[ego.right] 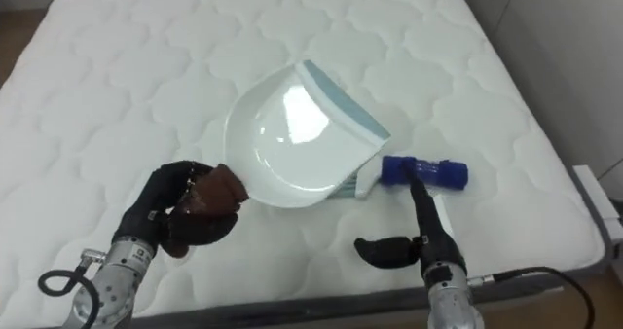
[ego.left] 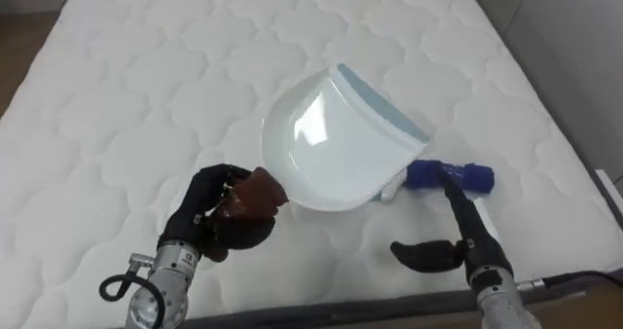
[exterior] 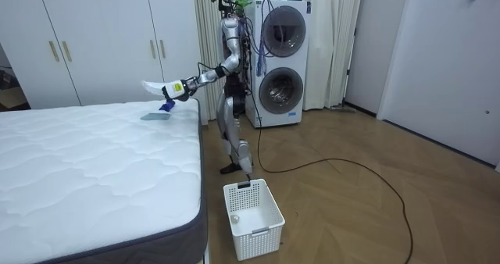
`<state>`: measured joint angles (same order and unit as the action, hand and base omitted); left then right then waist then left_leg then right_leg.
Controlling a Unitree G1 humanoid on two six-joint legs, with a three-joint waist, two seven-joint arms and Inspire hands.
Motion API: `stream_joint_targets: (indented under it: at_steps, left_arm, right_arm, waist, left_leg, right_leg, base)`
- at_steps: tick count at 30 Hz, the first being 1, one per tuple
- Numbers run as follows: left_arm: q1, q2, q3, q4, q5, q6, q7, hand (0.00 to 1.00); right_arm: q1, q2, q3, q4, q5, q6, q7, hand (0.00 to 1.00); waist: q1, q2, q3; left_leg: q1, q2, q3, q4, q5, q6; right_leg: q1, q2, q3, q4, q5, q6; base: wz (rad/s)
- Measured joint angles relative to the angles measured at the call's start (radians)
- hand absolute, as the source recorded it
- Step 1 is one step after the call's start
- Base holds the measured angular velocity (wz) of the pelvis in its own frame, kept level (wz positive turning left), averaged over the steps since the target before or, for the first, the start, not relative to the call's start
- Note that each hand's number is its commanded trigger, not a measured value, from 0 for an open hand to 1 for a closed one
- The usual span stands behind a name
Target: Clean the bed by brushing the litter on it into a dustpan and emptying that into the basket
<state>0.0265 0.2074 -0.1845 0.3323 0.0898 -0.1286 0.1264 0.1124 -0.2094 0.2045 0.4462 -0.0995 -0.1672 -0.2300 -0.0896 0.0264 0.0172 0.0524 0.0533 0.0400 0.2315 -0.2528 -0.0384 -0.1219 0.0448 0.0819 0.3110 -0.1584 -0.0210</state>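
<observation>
My left hand (ego.left: pixel 216 215) is shut on the brown handle (ego.left: pixel 259 194) of a white dustpan (ego.left: pixel 336 144) with a pale blue lip, held tilted just above the white quilted mattress (ego.left: pixel 146 86). Right of the pan lies a brush with a blue handle (ego.left: pixel 450 176) and a pale head (ego.left: pixel 391 189) partly hidden under the pan. My right hand (ego.left: pixel 458 243) is open, straight fingers pointing at the blue handle with the tip at it and the thumb spread to the left. In the room view I stand at the bed's corner with the dustpan (exterior: pixel 152 87) raised.
The mattress's dark edge (ego.left: pixel 574 280) runs along the bottom right, with floor beyond it. In the room view a white laundry basket (exterior: pixel 251 217) stands on the wooden floor beside the bed, and stacked washing machines (exterior: pixel 279 61) are behind me.
</observation>
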Motion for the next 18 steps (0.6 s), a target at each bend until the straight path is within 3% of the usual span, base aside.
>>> stream_joint_targets:
  at_steps: [5, 9, 15, 18]
  left_arm:
    - [-0.066, -0.014, -0.017, 0.002, 0.0, 0.008, 0.006, 0.0]
    - [-0.07, -0.022, -0.02, 0.017, -0.019, 0.009, 0.039, 0.0]
    - [-0.055, -0.023, -0.012, 0.049, -0.017, 0.019, 0.072, 0.0]
    - [-0.031, -0.023, 0.011, 0.06, -0.011, 0.019, 0.105, 0.0]
  right_arm:
    - [0.024, 0.012, 0.0, 0.001, -0.018, 0.017, 0.001, 0.0]
    - [0.026, 0.011, 0.0, 0.023, -0.014, 0.024, 0.002, 0.0]
    - [0.029, 0.013, -0.013, 0.058, 0.016, 0.051, -0.003, 0.0]
    - [0.03, 0.016, -0.042, 0.062, 0.03, 0.05, -0.012, 0.0]
  waist:
    - [-0.004, 0.018, -0.0038]
    - [-0.001, 0.027, -0.0061]
    - [0.015, 0.016, -0.0038]
    - [0.013, -0.003, -0.0016]
  left_leg:
    - [0.002, 0.0, 0.018, -0.003, 0.001, 0.002]
    - [0.023, 0.002, 0.04, -0.022, 0.005, 0.008]
    - [0.044, 0.001, 0.042, -0.037, 0.006, 0.008]
    - [0.043, 0.001, 0.037, -0.037, 0.006, 0.008]
  right_leg:
    - [0.003, -0.001, 0.001, -0.003, 0.007, 0.002]
    - [0.006, 0.0, -0.002, -0.003, 0.007, 0.002]
    - [0.012, 0.001, -0.005, -0.004, 0.007, 0.002]
    - [0.016, -0.001, -0.011, -0.005, 0.005, 0.002]
  base:
    - [-0.05]
    - [-0.2]
    - [-0.06]
    - [0.1]
